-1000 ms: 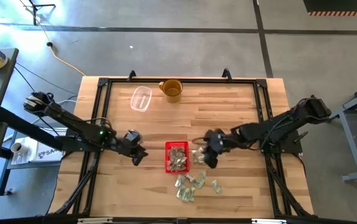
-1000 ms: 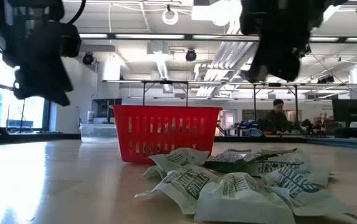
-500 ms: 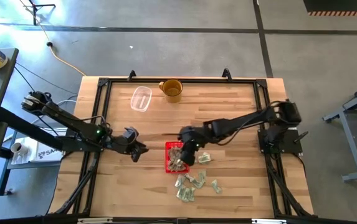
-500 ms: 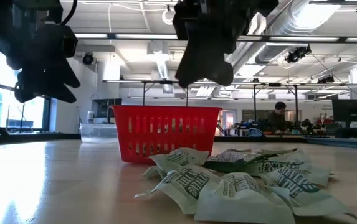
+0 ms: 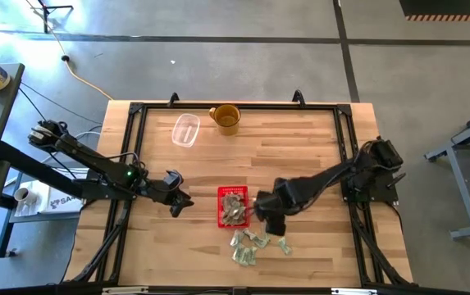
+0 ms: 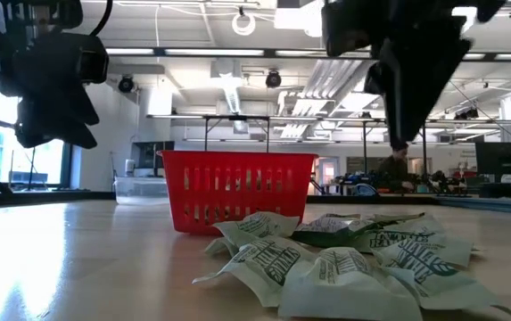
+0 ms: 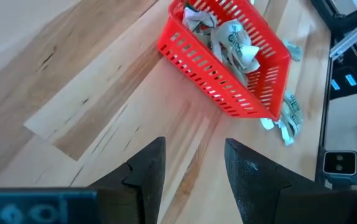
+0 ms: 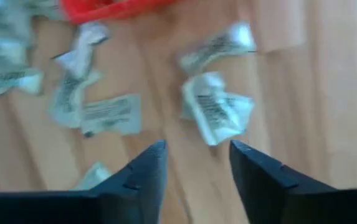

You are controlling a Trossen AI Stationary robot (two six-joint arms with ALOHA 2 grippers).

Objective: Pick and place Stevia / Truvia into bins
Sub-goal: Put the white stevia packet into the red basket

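Observation:
The red basket (image 5: 233, 206) stands on the wood table, with several pale green and white packets inside it (image 7: 231, 37). More packets (image 5: 255, 242) lie loose on the table, near and to the right of the basket, and show close up in the low view (image 6: 344, 254). My right gripper (image 5: 269, 215) hovers open above these loose packets (image 8: 218, 112), just right of the basket, with nothing between its fingers. My left gripper (image 5: 181, 205) waits open to the left of the basket (image 7: 228, 56), above bare wood.
A clear plastic container (image 5: 186, 129) and a yellow-brown mug (image 5: 226, 118) stand near the table's far edge. A black frame (image 5: 133, 147) runs around the tabletop. Bare wood lies left of the basket. A person (image 6: 398, 165) is in the room far behind.
My right gripper swung from the basket's right side to above the basket, then came back toward the right and near edge, and now hangs over the loose packets. The left arm has kept still.

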